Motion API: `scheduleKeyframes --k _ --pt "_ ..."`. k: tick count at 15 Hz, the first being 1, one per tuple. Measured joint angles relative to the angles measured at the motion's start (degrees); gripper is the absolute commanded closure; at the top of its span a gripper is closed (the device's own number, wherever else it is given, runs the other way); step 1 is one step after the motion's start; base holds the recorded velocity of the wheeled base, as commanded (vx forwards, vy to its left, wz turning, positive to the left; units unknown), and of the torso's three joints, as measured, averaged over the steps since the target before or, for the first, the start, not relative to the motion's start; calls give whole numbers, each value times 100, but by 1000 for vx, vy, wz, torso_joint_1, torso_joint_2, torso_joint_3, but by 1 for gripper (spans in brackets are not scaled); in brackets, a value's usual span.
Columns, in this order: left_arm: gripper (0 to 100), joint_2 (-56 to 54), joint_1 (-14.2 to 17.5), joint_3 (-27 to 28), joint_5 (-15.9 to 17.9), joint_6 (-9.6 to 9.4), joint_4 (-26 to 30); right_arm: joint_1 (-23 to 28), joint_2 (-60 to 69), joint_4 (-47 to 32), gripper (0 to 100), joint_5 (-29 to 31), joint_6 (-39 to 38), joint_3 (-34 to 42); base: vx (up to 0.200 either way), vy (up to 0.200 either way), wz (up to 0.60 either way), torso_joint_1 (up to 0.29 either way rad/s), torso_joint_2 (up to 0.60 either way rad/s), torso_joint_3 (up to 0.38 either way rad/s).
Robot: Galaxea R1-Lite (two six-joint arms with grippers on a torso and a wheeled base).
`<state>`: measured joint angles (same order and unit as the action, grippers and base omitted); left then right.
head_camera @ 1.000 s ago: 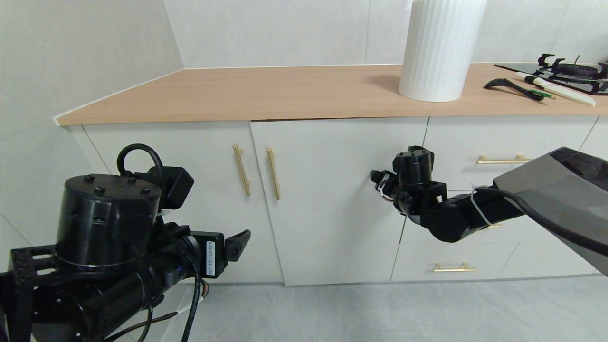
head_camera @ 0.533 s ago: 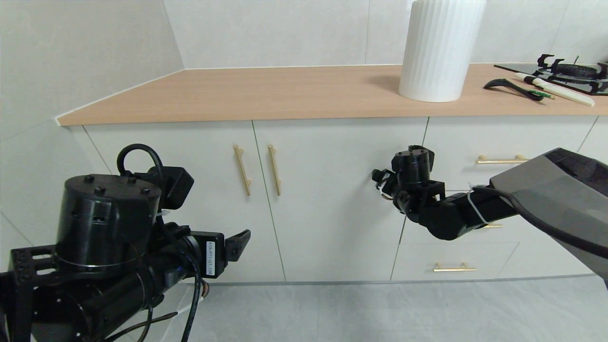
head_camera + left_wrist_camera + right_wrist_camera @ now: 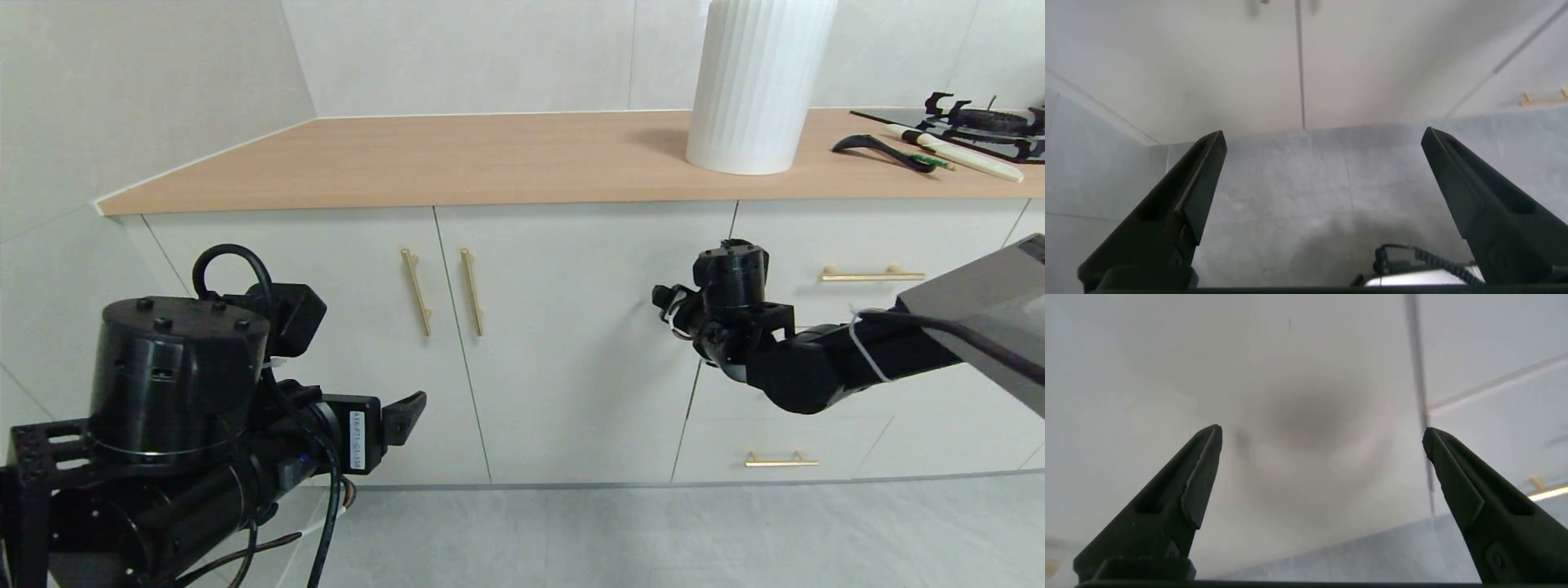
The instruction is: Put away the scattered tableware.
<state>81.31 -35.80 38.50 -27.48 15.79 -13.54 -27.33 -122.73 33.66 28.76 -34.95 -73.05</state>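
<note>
Right gripper (image 3: 1320, 433) lifted slightly rightward off the shut cabinet door (image 3: 571, 343), jaws wide and empty, left gripper (image 3: 1323, 135) wide and empty above the floor (image 3: 653, 531), black ladle (image 3: 882, 149) and pale knife (image 3: 955, 153) on the surface's (image 3: 408, 163) right end

The head view is lit brightly and evenly from above. A soft shadow is cast leftward by the white vase (image 3: 755, 90) onto the countertop (image 3: 408, 163); a thin one is laid under the black ladle (image 3: 882, 150). Vertical lines are splayed toward the frame edges.
</note>
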Motion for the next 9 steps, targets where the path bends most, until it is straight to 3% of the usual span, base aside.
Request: scheduleKeyframes --k 6,8,9 --pt "0 -942 905 -385 2 5 2 66 3239 39 0 24 991 2533 0 0 0 0 0 0" --pt "0 -1549 1226 -634 4 -79 27 223 4468 13 0 11 1369 3441 0 0 0 0 0 0" --pt "0 -1927 1375 -752 6 -211 52 388 5055 -38 0 0 1534 3811 0 0 0 0 0 0"
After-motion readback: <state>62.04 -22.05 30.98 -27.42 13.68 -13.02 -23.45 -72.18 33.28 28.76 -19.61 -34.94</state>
